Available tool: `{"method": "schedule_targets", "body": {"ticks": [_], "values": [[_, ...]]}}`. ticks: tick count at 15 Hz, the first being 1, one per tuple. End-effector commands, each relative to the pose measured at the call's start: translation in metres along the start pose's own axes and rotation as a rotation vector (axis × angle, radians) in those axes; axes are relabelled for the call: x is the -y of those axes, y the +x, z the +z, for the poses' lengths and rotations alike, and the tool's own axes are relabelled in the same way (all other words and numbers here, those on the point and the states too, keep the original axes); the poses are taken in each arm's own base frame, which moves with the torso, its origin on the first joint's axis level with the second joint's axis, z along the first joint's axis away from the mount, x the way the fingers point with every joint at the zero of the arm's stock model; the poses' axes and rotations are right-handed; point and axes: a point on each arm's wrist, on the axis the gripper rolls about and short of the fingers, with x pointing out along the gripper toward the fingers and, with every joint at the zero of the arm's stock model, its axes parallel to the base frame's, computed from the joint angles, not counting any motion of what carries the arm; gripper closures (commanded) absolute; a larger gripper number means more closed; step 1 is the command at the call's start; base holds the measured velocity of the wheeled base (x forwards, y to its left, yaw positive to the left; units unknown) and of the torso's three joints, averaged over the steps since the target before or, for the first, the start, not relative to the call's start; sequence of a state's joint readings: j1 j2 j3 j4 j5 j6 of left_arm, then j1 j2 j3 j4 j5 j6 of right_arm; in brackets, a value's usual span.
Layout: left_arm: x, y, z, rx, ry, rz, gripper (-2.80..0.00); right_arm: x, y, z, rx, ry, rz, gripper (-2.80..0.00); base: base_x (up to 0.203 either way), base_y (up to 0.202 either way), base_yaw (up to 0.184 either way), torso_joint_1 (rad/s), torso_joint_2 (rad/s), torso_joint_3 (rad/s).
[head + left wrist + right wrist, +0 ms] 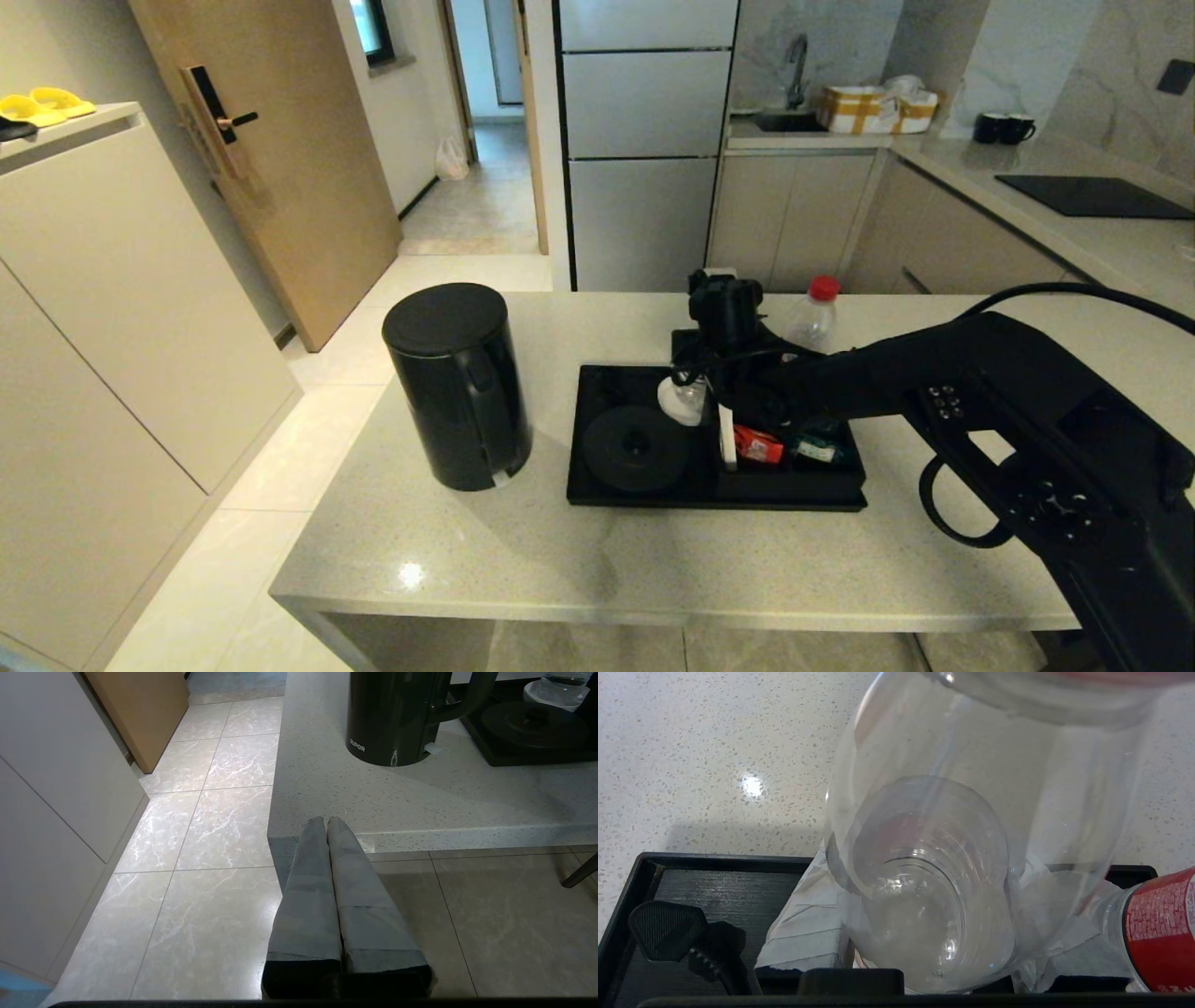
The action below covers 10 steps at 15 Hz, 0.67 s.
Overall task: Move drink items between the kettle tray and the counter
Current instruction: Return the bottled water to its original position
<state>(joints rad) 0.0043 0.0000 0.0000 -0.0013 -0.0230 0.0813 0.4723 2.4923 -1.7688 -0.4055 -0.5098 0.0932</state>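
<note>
The kettle [457, 385], a tall matte black cylinder with a flat lid, stands upright on the pale speckled counter [523, 551], just left of the black tray [597, 490]. The tray's round base [635, 448] is bare, and red and green sachets [758, 445] lie in its boxed compartment. One clear bottle [810, 313] with a red cap stands upright on the counter behind the tray's far edge, just beside the right gripper [695, 383]. A second clear bottle [934, 858] is clamped between the right gripper's fingers [803, 933], which close partway around its body; it is held tilted above the rear part of the tray, its bottom end toward the round base. The left gripper [326, 823] hangs well apart from all items, off the counter's near edge above the floor, its two fingers pressed together and holding nothing.
</note>
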Motion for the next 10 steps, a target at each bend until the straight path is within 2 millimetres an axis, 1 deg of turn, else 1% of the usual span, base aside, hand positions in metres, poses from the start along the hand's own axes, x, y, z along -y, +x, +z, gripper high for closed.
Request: {"method": "schedule_targets", "body": {"ticks": [1, 7, 10], "values": [[0.0000, 0.0000, 0.0000, 0.000, 0.000, 0.000, 0.00, -0.0005, -0.0004, -0.0018, -0.004, -0.001, -0.001, 0.00, 0.000, 0.000, 0.000, 0.000, 0.00, 0.000], [0.0000, 0.0000, 0.0000, 0.000, 0.000, -0.001, 0.00, -0.0001, -0.0057, 0.0047, 0.003, 0.010, 0.007, 0.00, 0.000, 0.000, 0.000, 0.000, 0.00, 0.000], [0.0000, 0.0001, -0.0003, -0.001, 0.000, 0.000, 0.00, -0.0042, -0.0076, 0.0024, -0.001, 0.008, 0.017, 0.00, 0.000, 0.000, 0.000, 0.000, 0.00, 0.000]]}}
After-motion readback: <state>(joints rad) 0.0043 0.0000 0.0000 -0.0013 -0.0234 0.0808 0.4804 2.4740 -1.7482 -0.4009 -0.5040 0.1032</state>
